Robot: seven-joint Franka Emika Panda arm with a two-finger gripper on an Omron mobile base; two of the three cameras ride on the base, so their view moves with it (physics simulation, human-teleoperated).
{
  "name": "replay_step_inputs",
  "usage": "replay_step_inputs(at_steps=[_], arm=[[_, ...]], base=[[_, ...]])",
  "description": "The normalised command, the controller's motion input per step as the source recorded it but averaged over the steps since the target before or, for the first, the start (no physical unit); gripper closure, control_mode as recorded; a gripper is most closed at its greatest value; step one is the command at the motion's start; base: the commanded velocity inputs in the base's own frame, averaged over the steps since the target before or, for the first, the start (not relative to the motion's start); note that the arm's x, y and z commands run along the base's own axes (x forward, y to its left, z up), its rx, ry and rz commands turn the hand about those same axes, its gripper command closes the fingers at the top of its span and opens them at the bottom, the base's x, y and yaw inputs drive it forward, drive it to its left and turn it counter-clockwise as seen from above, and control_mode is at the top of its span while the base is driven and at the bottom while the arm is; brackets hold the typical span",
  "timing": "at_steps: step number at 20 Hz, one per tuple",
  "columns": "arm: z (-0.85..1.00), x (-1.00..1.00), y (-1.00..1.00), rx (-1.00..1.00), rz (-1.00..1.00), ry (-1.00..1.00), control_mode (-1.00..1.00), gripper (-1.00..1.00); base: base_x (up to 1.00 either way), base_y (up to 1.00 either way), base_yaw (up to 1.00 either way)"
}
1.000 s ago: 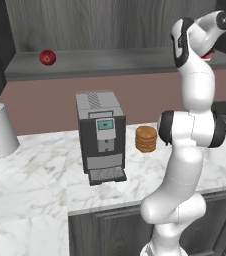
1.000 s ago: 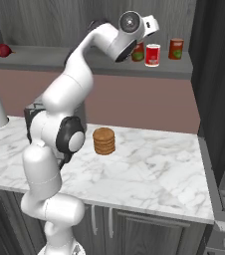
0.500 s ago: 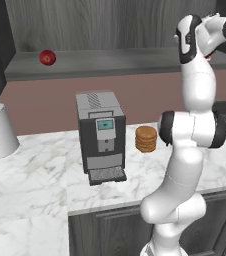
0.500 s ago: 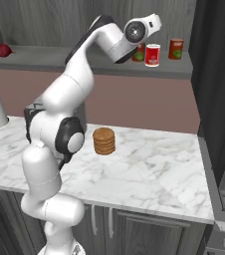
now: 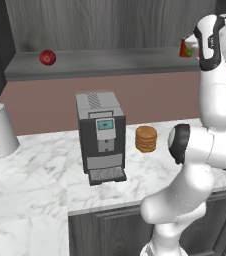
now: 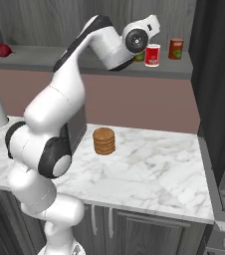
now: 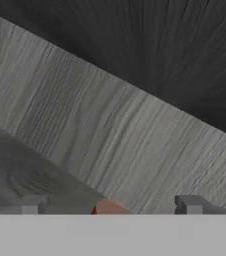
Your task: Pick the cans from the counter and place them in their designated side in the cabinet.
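Both cans are seen upright on the cabinet [image 6: 59, 62] shelf board at its right end: the bright red can [image 6: 153, 55] to the left, the darker can [image 6: 175, 49] near it on the right. The arm is raised from the base, bent at the elbow and stretched up to shelf height, with the hand beside the bright red can. The gripper [image 7: 110, 205] is shown with its fingertips [image 7: 34, 204] spread wide, nothing held between them; a reddish top is glimpsed low between them. The stack of discs [image 6: 104, 141] lies on the counter [image 6: 154, 174].
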Motion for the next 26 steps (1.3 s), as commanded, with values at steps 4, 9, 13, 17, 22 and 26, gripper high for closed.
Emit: replay_step_inputs(at_steps=[4,9,13,17,22,26], arm=[[0.0,-0.93,0.47,-0.06,0.01,-0.05,-1.0,-1.0],[0.0,-0.92,0.47,-0.07,0.0,-0.04,-1.0,-1.0],[0.0,-0.88,0.38,-0.09,0.02,0.0,-1.0,-1.0],[-0.03,-0.84,0.3,-0.1,0.04,0.03,-1.0,-1.0],[-0.07,-0.88,0.22,-0.12,0.06,0.08,-1.0,-1.0],[-0.15,-0.92,0.23,-0.13,0.06,0.09,-1.0,-1.0]], base=[[0.0,0.0,0.0],[0.0,0.0,0.0],[0.0,0.0,0.0],[0.0,0.0,0.0],[0.0,0.0,0.0],[0.0,0.0,0.0]])
